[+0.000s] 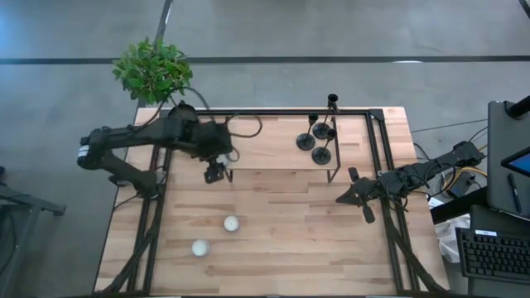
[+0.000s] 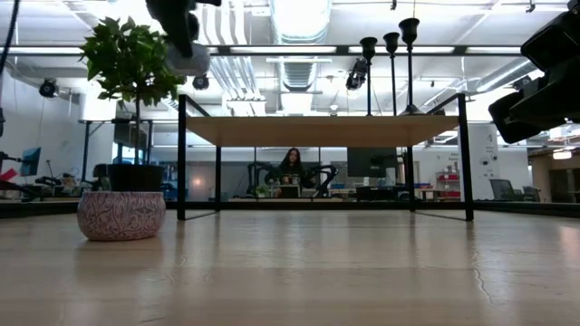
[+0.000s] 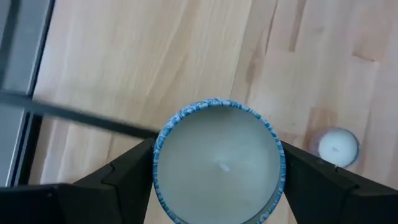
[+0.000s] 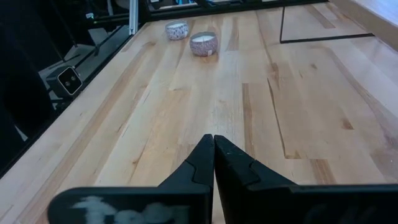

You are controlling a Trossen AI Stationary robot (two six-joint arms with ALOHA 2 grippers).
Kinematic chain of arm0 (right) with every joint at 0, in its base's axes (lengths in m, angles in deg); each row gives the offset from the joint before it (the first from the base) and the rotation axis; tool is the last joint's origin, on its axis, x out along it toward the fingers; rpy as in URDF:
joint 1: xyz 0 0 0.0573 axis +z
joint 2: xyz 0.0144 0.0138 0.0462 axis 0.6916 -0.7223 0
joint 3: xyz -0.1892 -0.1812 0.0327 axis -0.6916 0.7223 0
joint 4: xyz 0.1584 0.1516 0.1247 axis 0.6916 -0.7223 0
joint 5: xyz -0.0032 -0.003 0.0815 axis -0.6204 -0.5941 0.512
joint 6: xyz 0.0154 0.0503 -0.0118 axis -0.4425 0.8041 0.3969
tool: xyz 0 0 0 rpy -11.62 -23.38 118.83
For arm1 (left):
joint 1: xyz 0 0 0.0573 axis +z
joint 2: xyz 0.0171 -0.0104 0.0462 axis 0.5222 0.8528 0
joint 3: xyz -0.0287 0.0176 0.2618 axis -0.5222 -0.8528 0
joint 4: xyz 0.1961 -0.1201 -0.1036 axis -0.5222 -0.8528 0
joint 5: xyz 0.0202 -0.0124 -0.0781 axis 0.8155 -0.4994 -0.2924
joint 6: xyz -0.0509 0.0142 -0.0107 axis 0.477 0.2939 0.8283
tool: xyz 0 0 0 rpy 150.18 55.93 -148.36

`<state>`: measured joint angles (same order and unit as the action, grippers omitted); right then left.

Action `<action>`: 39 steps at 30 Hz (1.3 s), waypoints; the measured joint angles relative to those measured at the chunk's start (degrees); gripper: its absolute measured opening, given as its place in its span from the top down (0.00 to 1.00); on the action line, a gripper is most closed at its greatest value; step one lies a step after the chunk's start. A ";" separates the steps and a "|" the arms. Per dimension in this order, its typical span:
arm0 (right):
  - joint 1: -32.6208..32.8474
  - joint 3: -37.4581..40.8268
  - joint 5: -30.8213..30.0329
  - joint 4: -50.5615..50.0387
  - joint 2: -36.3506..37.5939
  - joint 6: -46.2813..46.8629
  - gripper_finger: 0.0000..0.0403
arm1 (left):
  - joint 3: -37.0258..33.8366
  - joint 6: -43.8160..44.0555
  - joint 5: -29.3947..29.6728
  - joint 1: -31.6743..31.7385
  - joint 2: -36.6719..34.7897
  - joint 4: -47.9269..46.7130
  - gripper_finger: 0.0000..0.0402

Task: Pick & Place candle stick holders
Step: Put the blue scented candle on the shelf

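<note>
- The candle stick holders (image 1: 318, 141) stand in a close cluster on a raised wooden shelf (image 1: 273, 136) at the far right part of the desk (image 1: 281, 232); in the low view their thin stems (image 2: 391, 68) rise side by side above the shelf top.
- The top of one holder (image 1: 332, 101) shows at the shelf's far edge.
- The left claw (image 1: 217, 172) hangs over the shelf's near left edge, well apart from the holders, which sit across the shelf toward the right.
- That claw is clamped on a candle (image 3: 217, 163) in a round blue-rimmed cup: the left wrist view shows a dark finger (image 3: 121, 180) pressed against each side of the cup.
- The left arm reaches in from the desk's left side, bent at the elbow, its forearm lying across the shelf's far left corner.
- The right claw (image 1: 362, 199) rests low near the desk's right edge, on the near side of the shelf, closer to the holders than the left claw but still apart from them.
- Its fingers (image 4: 202, 163) are pressed together with nothing between them.
- Two more small candles (image 1: 231, 223) (image 1: 199, 247) sit on the bare desk near the front left.
- A potted plant (image 1: 152, 70) stands at the far left corner.
</note>
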<state>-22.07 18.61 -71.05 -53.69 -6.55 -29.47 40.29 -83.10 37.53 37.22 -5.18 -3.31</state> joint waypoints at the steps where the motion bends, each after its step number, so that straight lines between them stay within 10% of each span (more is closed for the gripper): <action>1: 0.00 0.00 0.01 0.00 0.02 0.00 0.98 | 1.15 -1.39 -0.81 0.89 1.14 -0.26 0.29; 17: 0.00 0.00 0.01 0.00 0.02 0.00 0.98 | 16.26 -16.09 -10.27 16.65 15.92 -2.48 0.29; 39: 0.01 0.00 0.01 0.00 0.02 0.00 0.98 | 19.72 -23.34 -14.25 26.29 23.97 1.81 0.29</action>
<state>-22.06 18.61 -71.05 -53.69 -6.53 -29.47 60.01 -106.44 23.28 63.50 18.79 -1.49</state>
